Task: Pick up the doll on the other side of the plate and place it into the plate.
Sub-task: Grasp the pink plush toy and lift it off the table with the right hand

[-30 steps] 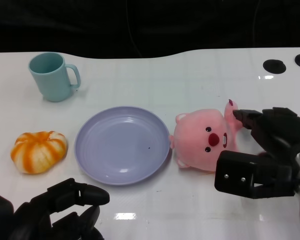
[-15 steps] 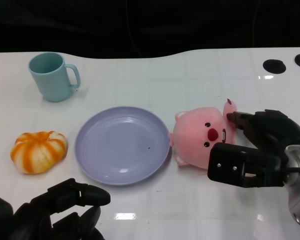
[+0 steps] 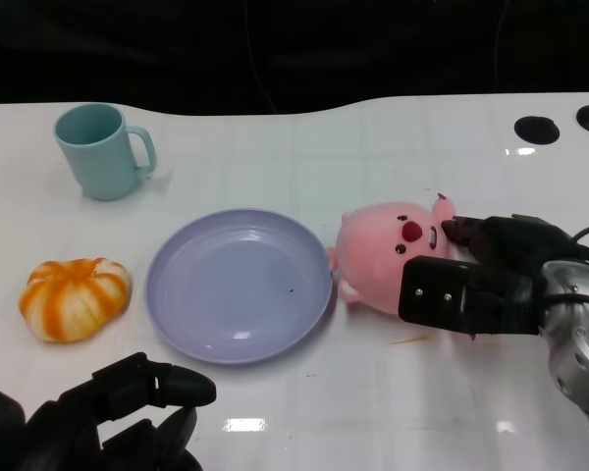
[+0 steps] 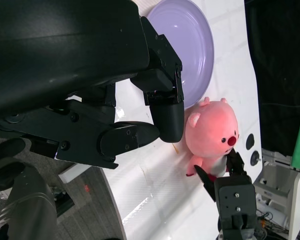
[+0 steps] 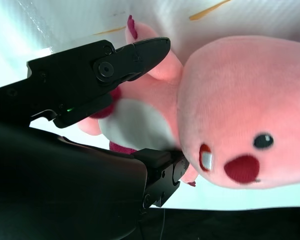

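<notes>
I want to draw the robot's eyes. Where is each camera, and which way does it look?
Head view: high on the robot, looking down at the white table, round lilac plate and pink plush doll; both black hands show, the left hand and the right hand.
Left wrist view: behind the left hand, facing across the table.
Right wrist view: behind the right hand, close on the doll, fingers either side of it.
All three views share the doll.
</notes>
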Robot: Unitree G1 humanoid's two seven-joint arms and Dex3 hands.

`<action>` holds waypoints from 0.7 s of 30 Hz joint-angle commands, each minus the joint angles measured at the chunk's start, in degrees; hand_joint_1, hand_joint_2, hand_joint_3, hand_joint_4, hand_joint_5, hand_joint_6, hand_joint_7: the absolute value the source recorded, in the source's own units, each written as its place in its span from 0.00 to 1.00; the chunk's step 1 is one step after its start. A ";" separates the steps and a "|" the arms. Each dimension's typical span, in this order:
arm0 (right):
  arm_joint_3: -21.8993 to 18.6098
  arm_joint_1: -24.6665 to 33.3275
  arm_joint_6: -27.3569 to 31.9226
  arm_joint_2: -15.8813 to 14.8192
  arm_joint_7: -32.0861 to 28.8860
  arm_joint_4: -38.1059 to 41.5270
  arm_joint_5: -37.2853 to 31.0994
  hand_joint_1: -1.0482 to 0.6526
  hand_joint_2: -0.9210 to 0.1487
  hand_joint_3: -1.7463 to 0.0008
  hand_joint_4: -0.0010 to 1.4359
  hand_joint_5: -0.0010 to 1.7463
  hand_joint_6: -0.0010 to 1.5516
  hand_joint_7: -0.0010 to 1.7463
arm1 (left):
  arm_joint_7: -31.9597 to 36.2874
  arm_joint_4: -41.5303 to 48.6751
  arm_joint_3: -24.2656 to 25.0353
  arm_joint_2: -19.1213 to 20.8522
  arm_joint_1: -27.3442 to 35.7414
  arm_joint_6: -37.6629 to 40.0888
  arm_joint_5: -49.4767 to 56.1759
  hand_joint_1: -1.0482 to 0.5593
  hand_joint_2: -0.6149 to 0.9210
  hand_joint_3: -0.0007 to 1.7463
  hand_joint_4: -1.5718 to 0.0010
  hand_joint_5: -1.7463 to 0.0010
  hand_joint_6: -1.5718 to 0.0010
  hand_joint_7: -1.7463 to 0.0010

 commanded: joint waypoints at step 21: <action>10.57 -14.40 -14.78 6.25 -14.48 37.66 0.80 0.35 0.01 0.99 0.46 0.06 0.51 0.04 | 2.18 -2.77 -0.33 -1.01 3.15 -0.27 0.12 0.50 0.97 0.30 0.62 0.04 0.63 0.28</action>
